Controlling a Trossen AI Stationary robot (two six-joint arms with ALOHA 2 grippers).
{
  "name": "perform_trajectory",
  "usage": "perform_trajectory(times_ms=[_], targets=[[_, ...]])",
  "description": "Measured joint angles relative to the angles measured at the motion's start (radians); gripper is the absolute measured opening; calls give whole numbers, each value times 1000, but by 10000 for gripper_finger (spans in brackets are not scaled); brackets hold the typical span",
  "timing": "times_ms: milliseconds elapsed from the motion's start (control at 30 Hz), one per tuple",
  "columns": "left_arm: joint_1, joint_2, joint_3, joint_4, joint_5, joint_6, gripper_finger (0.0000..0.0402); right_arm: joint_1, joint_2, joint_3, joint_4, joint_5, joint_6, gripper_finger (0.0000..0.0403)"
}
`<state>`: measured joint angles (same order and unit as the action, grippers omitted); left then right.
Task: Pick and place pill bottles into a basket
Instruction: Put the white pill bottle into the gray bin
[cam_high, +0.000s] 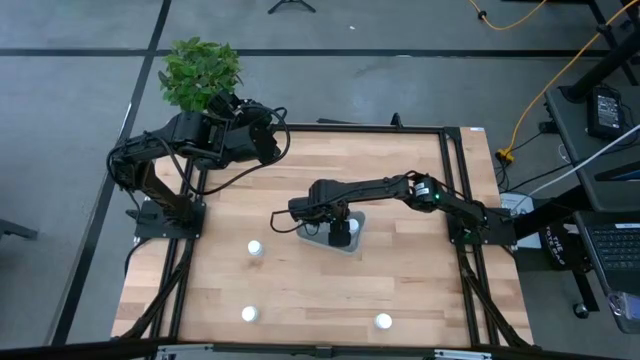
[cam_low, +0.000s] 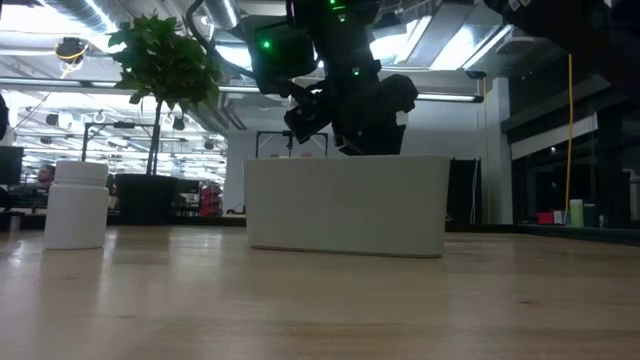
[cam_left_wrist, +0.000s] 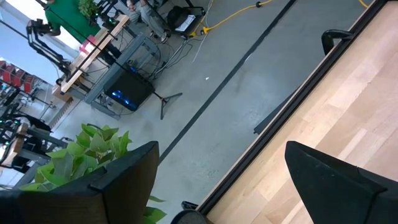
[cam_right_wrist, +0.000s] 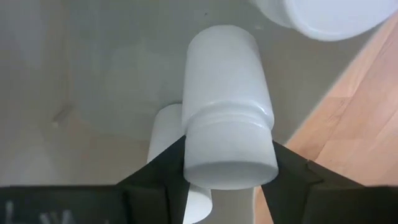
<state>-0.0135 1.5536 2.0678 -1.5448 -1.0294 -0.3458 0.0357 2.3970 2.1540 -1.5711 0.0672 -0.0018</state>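
White plastic bottle (cam_right_wrist: 227, 118) clamped cap-end between fingers of right gripper (cam_high: 340, 232), long axis running straight ahead into grey-blue basket (cam_high: 356, 243) directly below; two more bottles already inside. Three loose bottles (cam_high: 256, 248) nearer table front. Farther back, left gripper (cam_high: 268, 140) parked, fingers spread wide, beside potted plant (cam_high: 198, 72).
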Motion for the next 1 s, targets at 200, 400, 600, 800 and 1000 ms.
perform_trajectory(times_ms=[200,400,600,800,1000], targets=[[0,0,0,0,0,0,342,0,0,0,0,9,-1,148],[0,0,0,8,0,0,342,4,0,0,0,34,-8,159],[0,0,0,15,-1,0,342,16,0,0,0,44,-40,158],[0,0,0,24,-1,0,342,28,0,0,0,67,-62,158],[0,0,0,23,-1,0,342,29,0,0,0,100,-74,187]])
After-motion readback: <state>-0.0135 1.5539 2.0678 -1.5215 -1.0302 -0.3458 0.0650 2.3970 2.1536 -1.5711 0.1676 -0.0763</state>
